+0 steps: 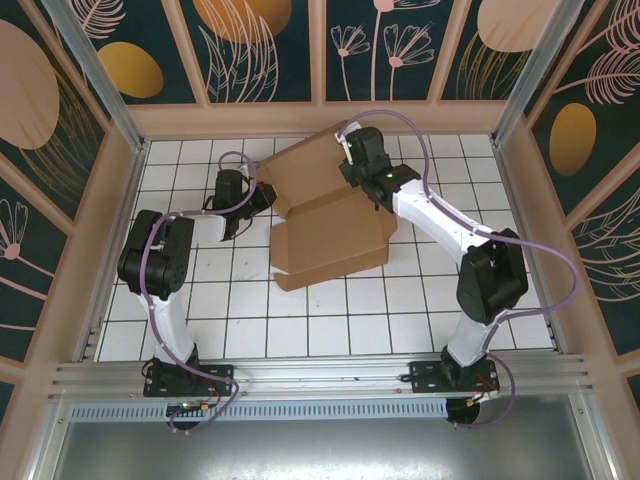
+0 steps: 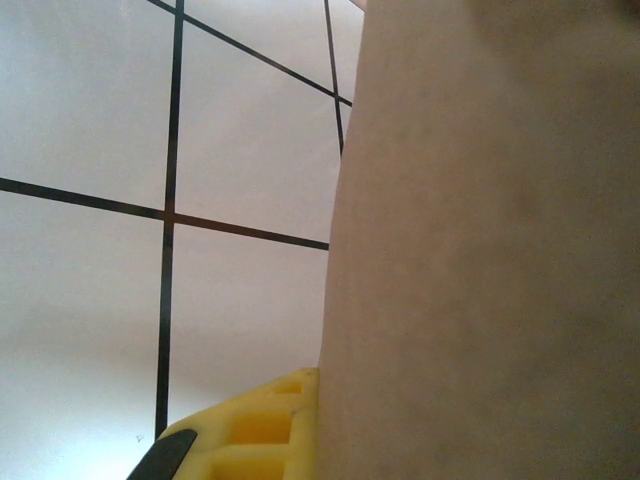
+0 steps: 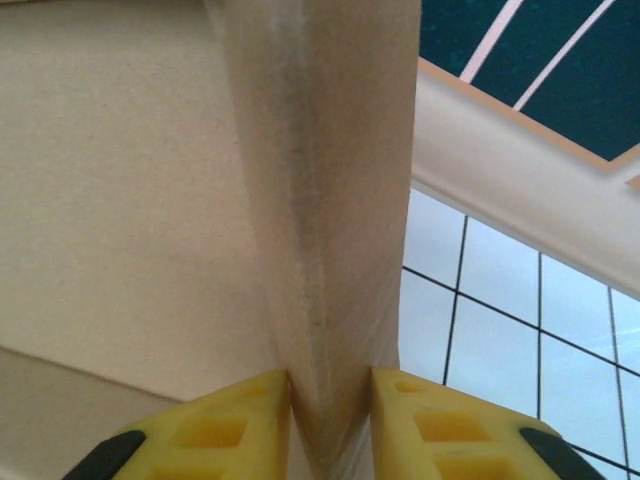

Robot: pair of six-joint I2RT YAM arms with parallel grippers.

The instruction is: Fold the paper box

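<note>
The paper box (image 1: 325, 215) lies partly folded on the tiled counter (image 1: 330, 320), toward the far middle. The right gripper (image 3: 330, 425) pinches a raised cardboard flap at its far edge. The left gripper (image 1: 262, 196) sits against the box's left side, and it is pressed together.

Beside the left fingers (image 2: 250, 435), the paper box (image 2: 480, 250) is a blurred wall cut off by three picture edges, hiding one finger. Between the right fingers (image 3: 235, 430) its pinched fold runs off the top edge.
</note>
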